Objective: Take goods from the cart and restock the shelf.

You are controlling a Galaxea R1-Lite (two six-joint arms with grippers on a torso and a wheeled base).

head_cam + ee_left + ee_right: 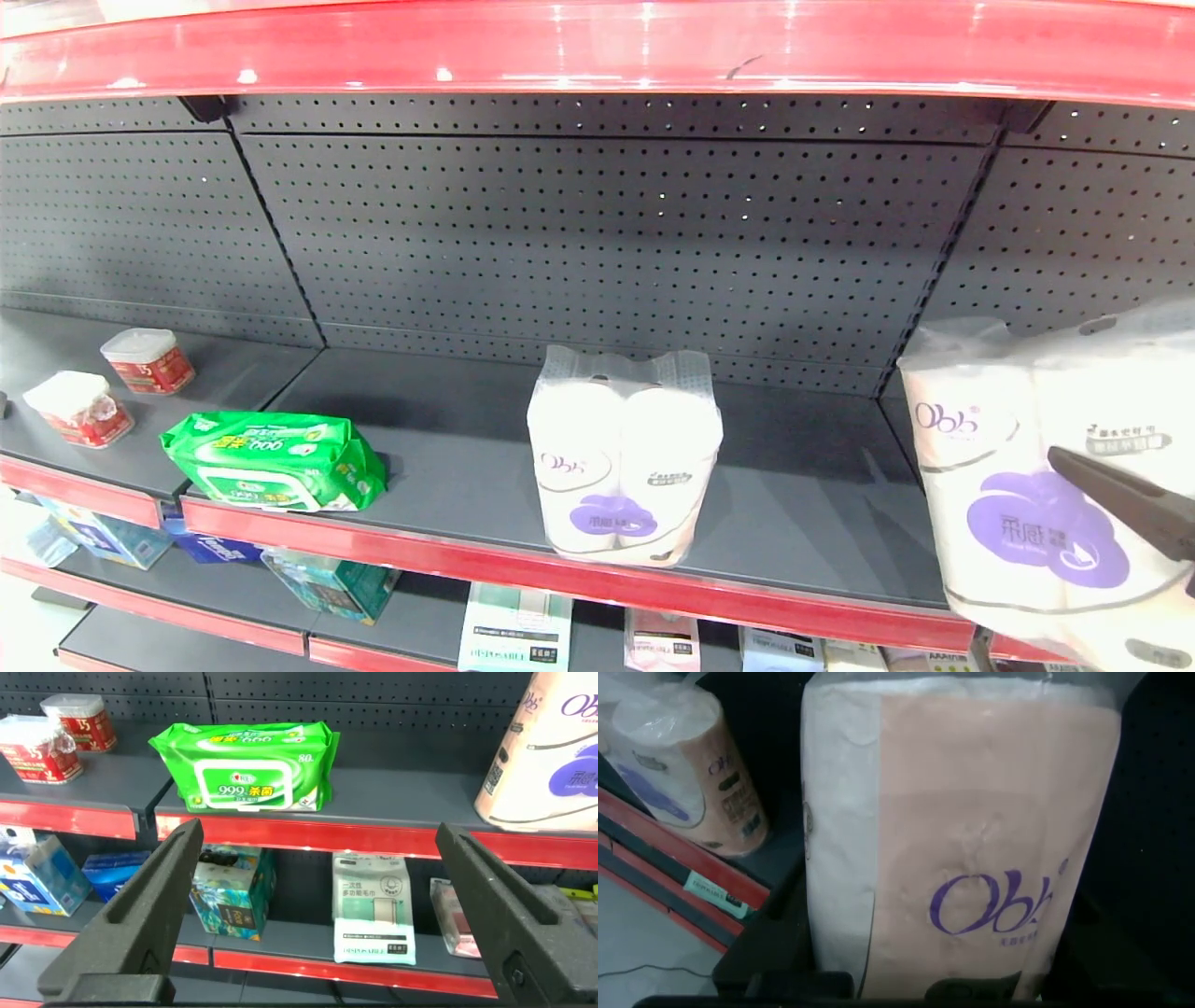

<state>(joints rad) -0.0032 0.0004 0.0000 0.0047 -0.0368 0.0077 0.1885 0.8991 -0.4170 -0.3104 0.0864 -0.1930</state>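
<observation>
Fingers [1125, 499] hold a roll pack [999, 467] (right arm) at the shelf's [812, 504] front edge.

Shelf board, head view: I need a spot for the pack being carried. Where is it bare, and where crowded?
The widest bare stretch of the shelf board lies between the standing toilet paper pack and the held pack. A narrower gap separates the green wipes from the standing pack. The left end, with two small tubs, is tighter.
</observation>
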